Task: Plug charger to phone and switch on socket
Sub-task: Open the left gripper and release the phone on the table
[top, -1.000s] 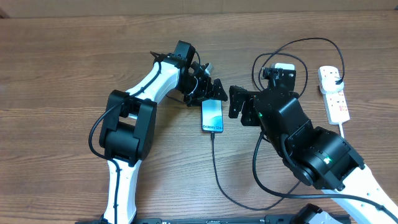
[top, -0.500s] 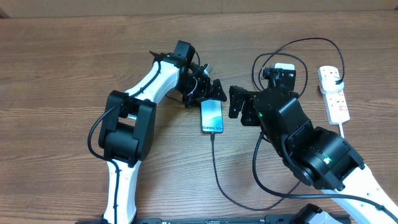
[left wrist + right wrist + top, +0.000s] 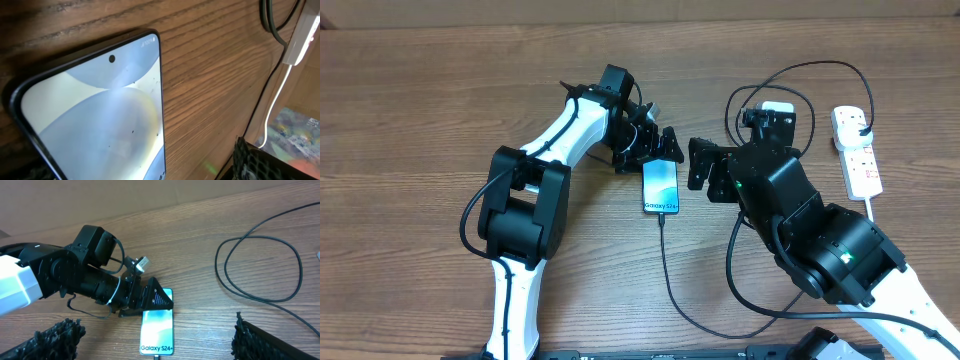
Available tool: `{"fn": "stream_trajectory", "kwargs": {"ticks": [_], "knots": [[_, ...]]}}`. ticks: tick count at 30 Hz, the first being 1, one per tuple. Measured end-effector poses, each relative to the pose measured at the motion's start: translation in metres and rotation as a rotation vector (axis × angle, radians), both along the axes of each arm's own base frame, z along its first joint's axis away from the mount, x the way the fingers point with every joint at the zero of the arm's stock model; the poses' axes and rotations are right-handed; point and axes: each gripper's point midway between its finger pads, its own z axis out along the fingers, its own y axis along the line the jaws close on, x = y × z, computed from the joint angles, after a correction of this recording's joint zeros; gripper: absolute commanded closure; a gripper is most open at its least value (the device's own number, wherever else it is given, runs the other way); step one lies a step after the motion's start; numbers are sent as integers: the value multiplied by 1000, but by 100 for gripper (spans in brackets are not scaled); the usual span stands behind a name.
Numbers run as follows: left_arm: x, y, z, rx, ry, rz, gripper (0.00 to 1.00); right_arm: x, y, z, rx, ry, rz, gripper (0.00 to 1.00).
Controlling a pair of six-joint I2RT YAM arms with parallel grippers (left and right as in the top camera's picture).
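Wood-grain bench (image 3: 410, 90) carries the phone (image 3: 661, 187) face up near its middle. Its long axis runs from the far edge to the near edge, and the charger (image 3: 668, 270) meets its lettered end on the near side. The left end effector (image 3: 650, 152) sits with jaws spread wide at the phone's far end, and the right end effector (image 3: 697, 166) hangs wide and empty just beside the phone. The overhead view shows the socket (image 3: 857, 155), towards the far right corner, while the left wrist view alone shows the screen's camera dot (image 3: 111, 59).
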Motion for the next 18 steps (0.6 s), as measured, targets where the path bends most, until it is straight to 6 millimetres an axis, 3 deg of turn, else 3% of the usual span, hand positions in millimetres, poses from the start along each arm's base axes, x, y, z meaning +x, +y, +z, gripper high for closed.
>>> {"fn": "stream_trajectory", "kwargs": {"ticks": [18], "knots": [[-1,2,0,15,2,2,0,1,1,-2,-4,4,-1,0]]}}
